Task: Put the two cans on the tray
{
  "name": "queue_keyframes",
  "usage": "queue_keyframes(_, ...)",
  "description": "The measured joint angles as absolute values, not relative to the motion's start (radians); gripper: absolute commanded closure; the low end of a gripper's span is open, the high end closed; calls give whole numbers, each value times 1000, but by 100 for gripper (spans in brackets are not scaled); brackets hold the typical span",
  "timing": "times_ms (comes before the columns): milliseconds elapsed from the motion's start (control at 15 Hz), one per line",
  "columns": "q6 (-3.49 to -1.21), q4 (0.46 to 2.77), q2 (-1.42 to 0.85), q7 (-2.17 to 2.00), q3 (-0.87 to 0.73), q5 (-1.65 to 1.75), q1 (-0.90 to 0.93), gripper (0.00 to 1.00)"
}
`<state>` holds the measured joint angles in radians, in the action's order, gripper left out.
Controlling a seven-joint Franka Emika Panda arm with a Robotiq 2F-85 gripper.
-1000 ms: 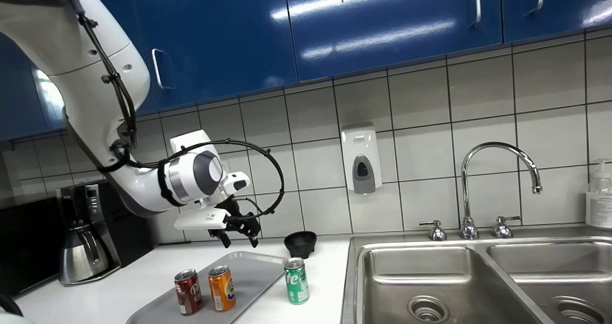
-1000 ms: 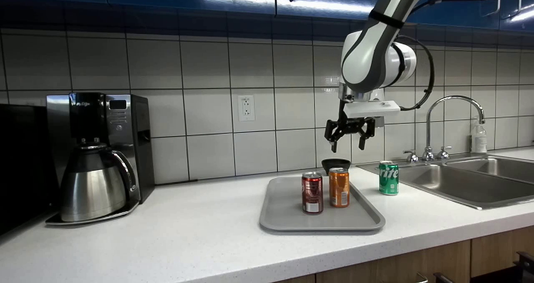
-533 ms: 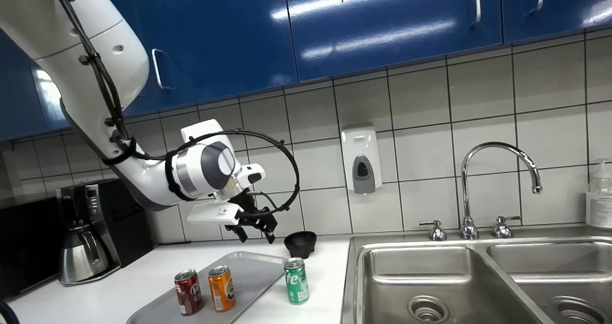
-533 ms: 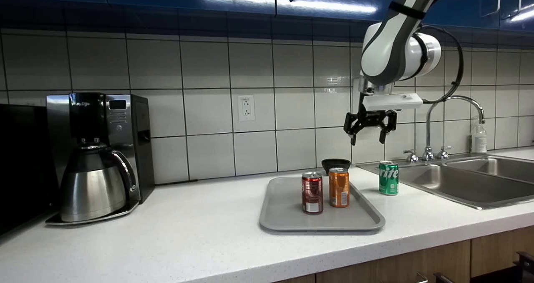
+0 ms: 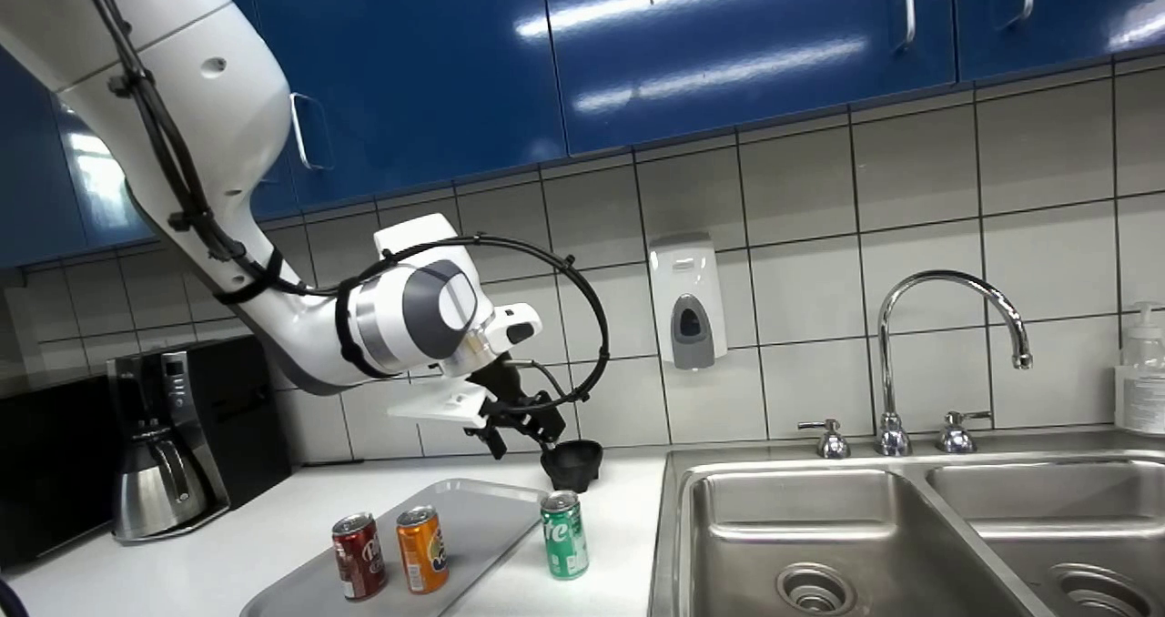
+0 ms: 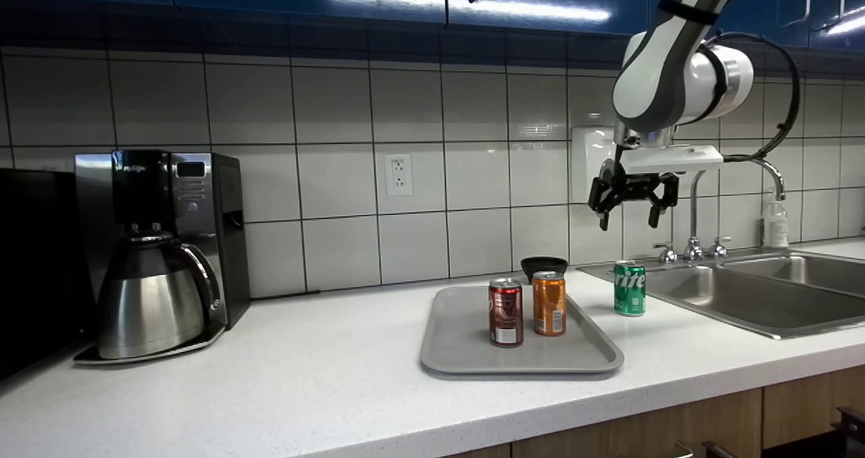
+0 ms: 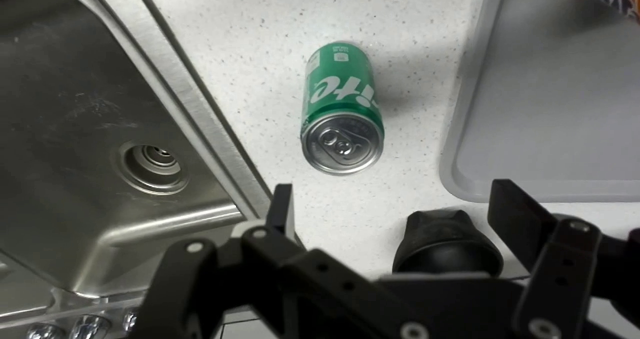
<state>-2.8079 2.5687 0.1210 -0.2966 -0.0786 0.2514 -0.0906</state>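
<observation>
The gripper (image 6: 628, 225) hangs above the counter (image 6: 304, 384) in both exterior views, released, its black fingers (image 6: 604, 220) spread well apart and pointing down. Lower, and apart from them, the green can (image 7: 342, 84) stands on the counter between the tray (image 6: 459, 323) and the steel sink (image 5: 672, 544), touching neither. It is upright, its long axis vertical and its silvery top pointing up; in the wrist view that top shows on the fingers' side, the base away from them, and the white lettering reads upside down. A black bowl (image 6: 544, 267) sits near a back corner of the tray. On the tray itself the orange can (image 6: 549, 304) also stands upright, long axis vertical, metal top up, with the dark red can (image 6: 506, 313) just beside it in the same stance, a narrow gap between the two. Farther off, a curved tap (image 5: 886, 371) rises behind the sink, a white dispenser (image 5: 689, 308) hangs on the tiled wall (image 6: 338, 174), blue cabinets (image 5: 410, 71) run above, and a coffee maker (image 6: 192, 211) stands farther along the counter, well apart from the tray.
</observation>
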Motion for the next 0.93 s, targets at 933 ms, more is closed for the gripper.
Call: queue_keyframes(933,-2850,2567,20,-102,-118,105,-98,0)
